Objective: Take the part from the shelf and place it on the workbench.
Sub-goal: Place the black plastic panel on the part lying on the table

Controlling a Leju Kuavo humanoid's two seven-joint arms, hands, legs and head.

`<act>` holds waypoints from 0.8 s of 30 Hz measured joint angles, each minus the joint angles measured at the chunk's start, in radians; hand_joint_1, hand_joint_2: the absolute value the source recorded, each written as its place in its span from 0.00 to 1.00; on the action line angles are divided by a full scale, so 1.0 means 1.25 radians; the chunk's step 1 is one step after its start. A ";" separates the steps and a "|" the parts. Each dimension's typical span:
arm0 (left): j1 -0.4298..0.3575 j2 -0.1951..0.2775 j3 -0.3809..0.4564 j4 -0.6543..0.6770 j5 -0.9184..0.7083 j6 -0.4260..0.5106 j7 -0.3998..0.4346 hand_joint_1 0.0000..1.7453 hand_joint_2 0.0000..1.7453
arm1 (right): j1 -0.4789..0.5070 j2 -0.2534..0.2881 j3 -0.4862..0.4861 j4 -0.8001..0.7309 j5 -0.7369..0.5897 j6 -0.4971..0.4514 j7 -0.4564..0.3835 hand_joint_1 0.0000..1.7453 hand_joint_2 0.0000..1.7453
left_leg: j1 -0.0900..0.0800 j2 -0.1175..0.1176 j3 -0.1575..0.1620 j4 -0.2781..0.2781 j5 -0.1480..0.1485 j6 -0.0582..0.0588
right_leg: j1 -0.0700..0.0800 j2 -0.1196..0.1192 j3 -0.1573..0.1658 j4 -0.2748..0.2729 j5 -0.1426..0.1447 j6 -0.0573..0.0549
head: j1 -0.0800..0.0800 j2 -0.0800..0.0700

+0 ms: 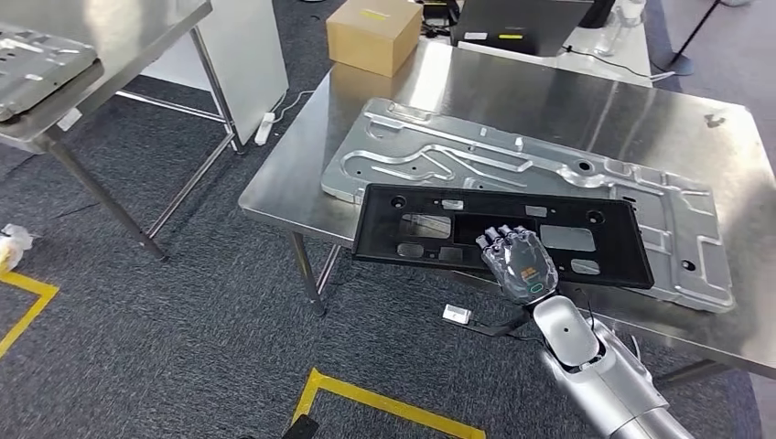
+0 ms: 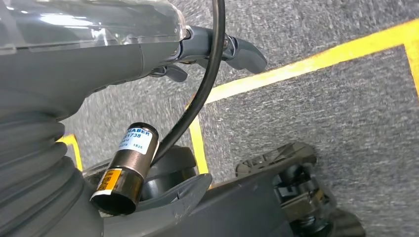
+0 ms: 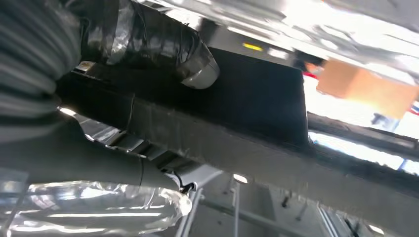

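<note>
Right hand (image 1: 520, 261) gripping black part (image 1: 439, 224) edge

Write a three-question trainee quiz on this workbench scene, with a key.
1. True or false: the black plastic part lies entirely on bare tabletop.
2. Which hand grips the black plastic part: A) left hand, B) right hand?
3. Fill in: the cardboard box stands at the workbench's far ____ corner in the head view.

Key: 1. False, it overlaps the silver metal panel and overhangs the near edge. 2. B. 3. Left.
</note>
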 joint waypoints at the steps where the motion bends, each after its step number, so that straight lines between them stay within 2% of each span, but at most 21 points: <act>1: 0.000 0.000 0.000 0.000 0.000 0.000 0.000 0.00 1.00 | 0.004 0.000 -0.002 0.000 0.001 0.000 0.000 0.96 1.00 | 0.000 0.012 0.003 0.000 -0.003 -0.001 | -0.001 -0.004 0.010 -0.020 0.019 0.001 | 0.000 0.000; 2: -0.001 0.000 0.000 0.000 0.000 0.000 0.000 0.00 1.00 | 0.006 0.000 -0.004 0.000 0.003 0.000 -0.001 0.96 1.00 | 0.000 0.023 0.007 0.000 -0.006 -0.003 | -0.001 -0.011 0.035 -0.067 0.047 0.000 | 0.000 0.000; 3: -0.001 -0.001 0.000 0.000 0.000 0.000 0.000 0.00 1.00 | 0.007 0.000 -0.006 -0.001 0.004 0.000 -0.001 0.96 1.00 | -0.001 0.033 0.011 0.000 -0.010 -0.006 | 0.002 -0.028 0.065 -0.124 0.069 -0.001 | 0.000 0.000; 4: -0.002 -0.001 0.000 0.000 0.001 0.001 0.000 0.00 1.00 | 0.008 0.000 -0.009 -0.001 0.005 -0.001 -0.001 0.96 1.00 | -0.003 0.040 0.015 0.001 -0.013 -0.010 | 0.006 -0.042 0.090 -0.170 0.085 -0.006 | 0.000 0.000; 5: -0.002 -0.001 0.000 0.000 0.002 0.001 0.000 0.00 1.00 | 0.007 0.000 -0.011 -0.002 0.006 -0.002 -0.001 0.96 1.00 | -0.005 0.047 0.018 0.000 -0.017 -0.014 | 0.010 -0.052 0.106 -0.199 0.091 -0.011 | -0.001 0.000; 6: -0.003 -0.001 0.000 0.000 0.004 0.001 0.002 0.00 1.00 | 0.008 0.000 -0.013 -0.003 0.007 -0.003 -0.002 0.96 1.00 | -0.007 0.053 0.021 0.000 -0.020 -0.019 | 0.014 -0.056 0.111 -0.210 0.088 -0.017 | -0.001 0.000; 8: -0.004 -0.001 0.000 0.000 0.010 0.000 0.006 0.00 1.00 | 0.012 0.001 -0.015 -0.004 0.013 -0.008 -0.002 0.96 1.00 | -0.007 0.062 0.026 -0.002 -0.024 -0.028 | 0.015 -0.042 0.112 -0.212 0.087 -0.027 | -0.002 0.000; 10: -0.004 0.000 0.000 0.000 0.019 -0.001 0.011 0.00 1.00 | 0.016 0.001 -0.017 -0.004 0.022 -0.015 -0.001 0.96 1.00 | -0.005 0.040 0.021 0.020 -0.043 -0.036 | 0.011 -0.033 0.117 -0.218 0.088 -0.037 | -0.002 0.000; 11: -0.004 0.000 0.001 0.000 0.023 -0.003 0.014 0.00 1.00 | 0.016 0.003 -0.017 -0.004 0.027 -0.018 0.001 0.96 1.00 | -0.004 0.022 0.006 0.053 -0.063 -0.039 | 0.009 -0.029 0.120 -0.221 0.088 -0.043 | -0.003 0.000; 12: -0.002 0.000 0.002 0.000 0.029 -0.006 0.017 0.00 1.00 | 0.017 0.006 -0.017 -0.004 0.032 -0.020 0.002 0.96 1.00 | -0.003 0.004 -0.018 0.102 -0.087 -0.040 | 0.010 -0.025 0.121 -0.221 0.087 -0.047 | -0.004 0.000; 13: 0.000 0.000 0.003 0.000 0.035 -0.010 0.020 0.00 1.00 | 0.017 0.009 -0.017 -0.004 0.035 -0.021 0.002 0.96 1.00 | -0.003 -0.005 -0.047 0.158 -0.110 -0.041 | 0.011 -0.021 0.121 -0.221 0.086 -0.051 | -0.004 0.000; 14: 0.003 0.000 0.005 0.000 0.040 -0.015 0.024 0.00 1.00 | 0.018 0.012 -0.017 -0.004 0.037 -0.022 0.003 0.96 1.00 | -0.003 -0.009 -0.074 0.203 -0.122 -0.041 | 0.012 -0.016 0.121 -0.219 0.085 -0.053 | -0.004 0.000; 15: 0.006 0.001 0.007 0.000 0.045 -0.019 0.027 0.00 1.00 | 0.019 0.014 -0.017 -0.004 0.037 -0.022 0.002 0.96 1.00 | -0.003 -0.010 -0.090 0.225 -0.119 -0.041 | 0.012 -0.011 0.121 -0.217 0.083 -0.054 | -0.004 0.000; 16: 0.007 0.001 0.009 0.000 0.049 -0.023 0.029 0.00 1.00 | 0.020 0.016 -0.017 -0.003 0.038 -0.022 0.002 0.96 1.00 | -0.003 -0.011 -0.091 0.216 -0.100 -0.040 | 0.013 -0.007 0.122 -0.214 0.081 -0.054 | -0.004 0.000; 18: 0.009 0.002 0.011 0.000 0.053 -0.026 0.034 0.00 1.00 | 0.021 0.018 -0.017 -0.003 0.038 -0.022 0.002 0.96 1.00 | -0.003 -0.012 -0.060 0.123 -0.036 -0.034 | 0.013 0.001 0.123 -0.206 0.074 -0.051 | -0.004 0.000; 19: 0.008 0.002 0.012 0.000 0.054 -0.026 0.037 0.00 1.00 | 0.021 0.019 -0.017 -0.003 0.038 -0.022 0.002 0.96 1.00 | -0.004 -0.013 -0.041 0.074 -0.015 -0.030 | 0.014 0.004 0.121 -0.201 0.071 -0.048 | -0.004 0.000; 21: 0.008 0.003 0.014 0.000 0.056 -0.025 0.042 0.00 1.00 | 0.020 0.021 -0.017 -0.001 0.038 -0.022 0.002 0.96 1.00 | -0.006 -0.015 -0.022 0.024 0.000 -0.026 | 0.017 0.008 0.116 -0.194 0.068 -0.043 | -0.004 0.000; 24: 0.010 0.004 0.015 0.000 0.057 -0.024 0.045 0.00 1.00 | 0.021 0.023 -0.017 0.002 0.038 -0.022 0.002 0.96 1.00 | -0.008 -0.017 -0.020 0.018 0.001 -0.027 | 0.017 0.008 0.114 -0.194 0.068 -0.045 | -0.003 0.000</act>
